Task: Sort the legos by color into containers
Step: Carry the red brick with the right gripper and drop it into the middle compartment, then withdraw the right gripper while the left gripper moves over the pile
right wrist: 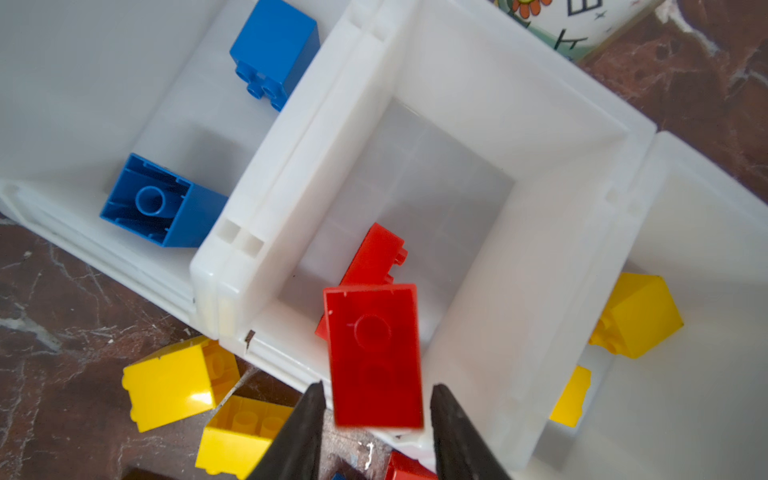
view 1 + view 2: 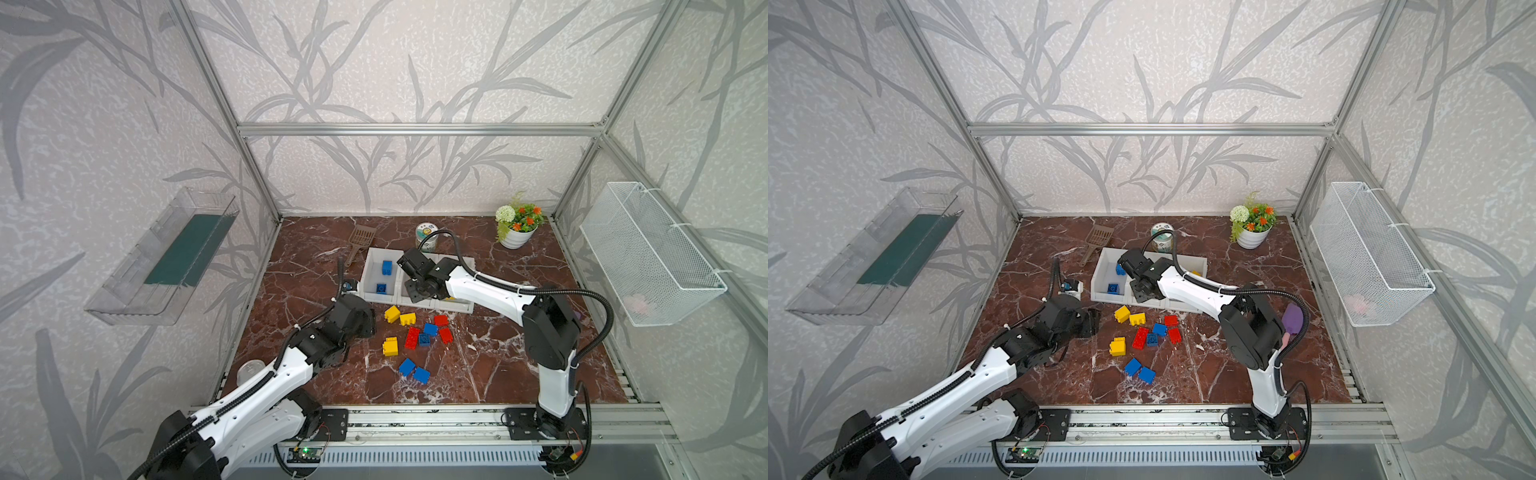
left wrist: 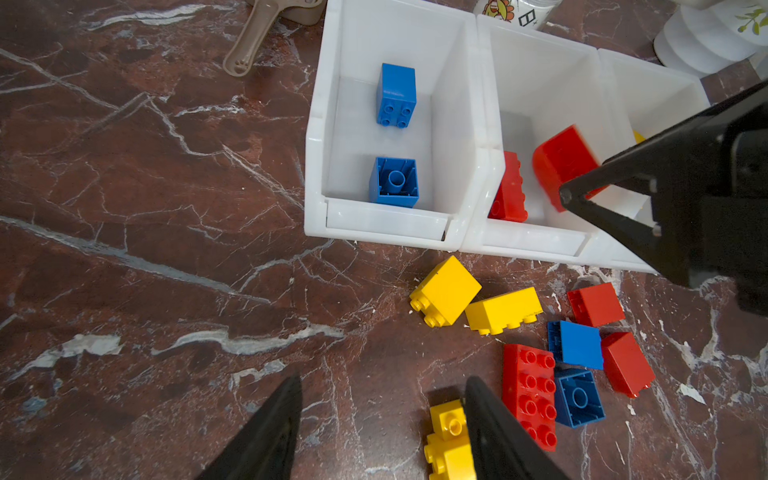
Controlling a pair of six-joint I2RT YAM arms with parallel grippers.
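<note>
Your right gripper (image 1: pixel 377 390) has its jaws apart. A red brick (image 1: pixel 374 353) sits between and just past its fingertips with a gap on each side, so neither finger touches it. The brick shows its hollow underside, looks blurred, and is over the near edge of the middle bin (image 1: pixel 519 137). Deeper in that bin, just beyond the gripper, a second red brick (image 1: pixel 374 253) lies on its side. In the bin to one side of the gripper are two blue bricks (image 1: pixel 274 50). The bin on the other side holds yellow bricks (image 1: pixel 636 313). Past the bins stands a printed cup (image 1: pixel 552 20) with an orange flower and dark marks. The lettering is cut off and cannot be read. No brick shows a brand name at this sharpness. Your left gripper (image 3: pixel 383 377) is also spread, low over the marble table (image 3: pixel 145 249), with nothing held between its fingers. A yellow stacked brick (image 3: pixel 449 440) lies just inside one finger and a long red brick (image 3: pixel 528 395) is next to that. Ahead of this gripper, two loose yellow bricks (image 3: pixel 446 291) lie in front of the bins.
</note>
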